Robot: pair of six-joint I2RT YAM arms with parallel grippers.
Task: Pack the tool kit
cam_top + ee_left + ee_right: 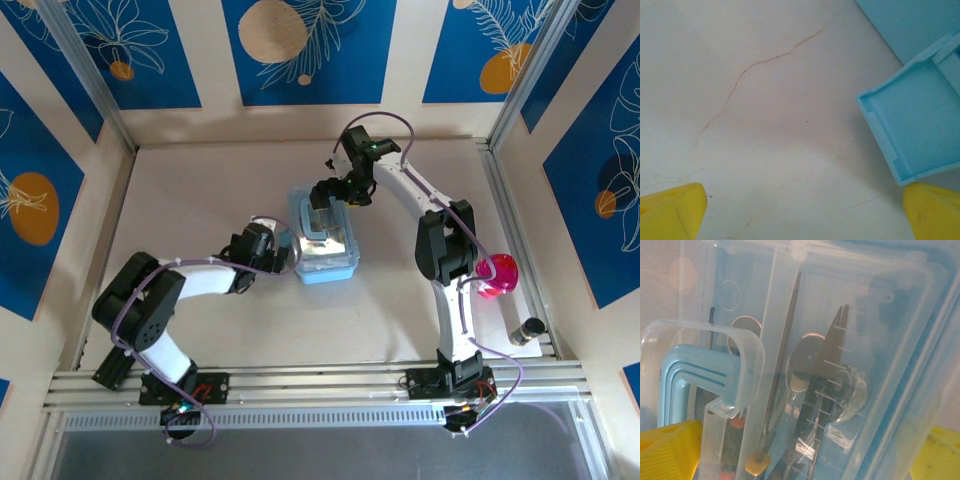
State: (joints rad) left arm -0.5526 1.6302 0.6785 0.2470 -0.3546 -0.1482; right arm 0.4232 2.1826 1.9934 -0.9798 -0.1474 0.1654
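The tool kit's light-blue translucent case (327, 245) lies mid-table with its clear lid down. Through the lid (865, 340) I see dark pliers (827, 370) and a thin screwdriver shaft (785, 340) inside; the case handle (705, 370) is at the left. My right gripper (322, 203) (805, 457) hovers open over the far end of the case, its yellow fingertips (670, 450) spread on either side of the lid. My left gripper (284, 250) (802, 215) sits low at the case's left side, open over bare table, with a blue latch flap (912, 130) just ahead of its right fingertip (935, 212).
A pink round object (497, 273) and a dark cylinder (527, 330) lie at the right edge beside the right arm. Metal rails (300, 380) run along the near edge, and walls enclose the table. A thin crack (740, 80) marks the tabletop.
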